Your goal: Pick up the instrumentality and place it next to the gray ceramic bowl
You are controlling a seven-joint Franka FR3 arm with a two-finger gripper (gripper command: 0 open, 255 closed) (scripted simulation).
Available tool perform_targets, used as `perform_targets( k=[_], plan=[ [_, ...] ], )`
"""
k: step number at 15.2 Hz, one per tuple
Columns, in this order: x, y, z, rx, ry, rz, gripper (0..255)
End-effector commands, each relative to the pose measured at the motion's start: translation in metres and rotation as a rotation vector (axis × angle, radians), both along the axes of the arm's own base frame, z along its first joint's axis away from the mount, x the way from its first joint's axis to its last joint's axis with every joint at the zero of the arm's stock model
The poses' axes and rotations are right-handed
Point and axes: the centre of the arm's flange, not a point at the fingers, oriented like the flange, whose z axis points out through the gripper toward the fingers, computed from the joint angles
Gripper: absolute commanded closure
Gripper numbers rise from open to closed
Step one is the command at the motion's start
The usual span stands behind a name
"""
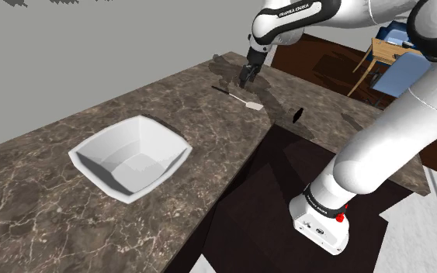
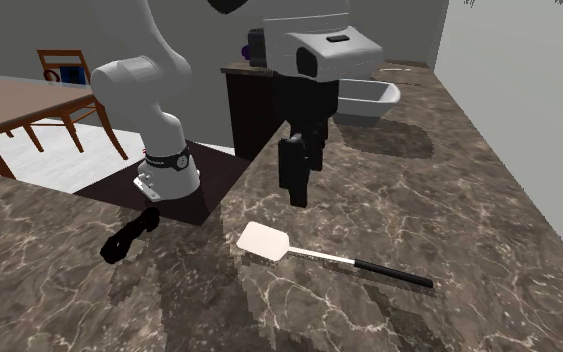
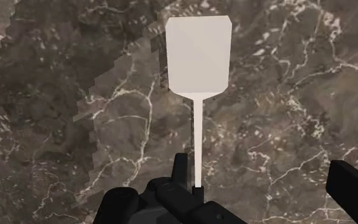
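Observation:
A spatula with a white flat blade [image 2: 262, 241] and a thin black handle [image 2: 394, 273] lies flat on the dark marble counter [image 2: 489, 200]. In the shoulder view the spatula [image 1: 249, 101] is just below my gripper [image 1: 247, 77]. My black gripper [image 2: 297, 190] hangs a little above the counter, behind the spatula, open and holding nothing. In the wrist view the blade [image 3: 198, 56] lies ahead of my gripper [image 3: 234, 183], with the shaft running back between the fingers. The pale squarish bowl [image 1: 166, 133] sits far along the counter, also seen behind the arm [image 2: 377, 92].
A small black object [image 1: 297, 115] lies on the counter beyond the corner gap [image 2: 129, 240]. The arm's stand base [image 1: 321, 219] sits on a dark box beside the counter edge. A wooden table with chairs [image 2: 29, 105] stands farther off.

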Motion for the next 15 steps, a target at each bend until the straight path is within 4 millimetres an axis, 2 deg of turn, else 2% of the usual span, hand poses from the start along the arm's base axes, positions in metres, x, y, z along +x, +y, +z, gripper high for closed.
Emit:
perform_targets(
  k=[1,5,12,15],
  plan=[
    [0.02,-0.007,-0.018,-0.003,0.001,0.01,0],
    [0.055,-0.022,-0.053,-0.006,0.005,0.029,0],
    [0.058,-0.021,-0.089,-0.006,0.005,0.029,0],
    [0.058,-0.021,-0.092,-0.006,0.005,0.029,0]
  ],
)
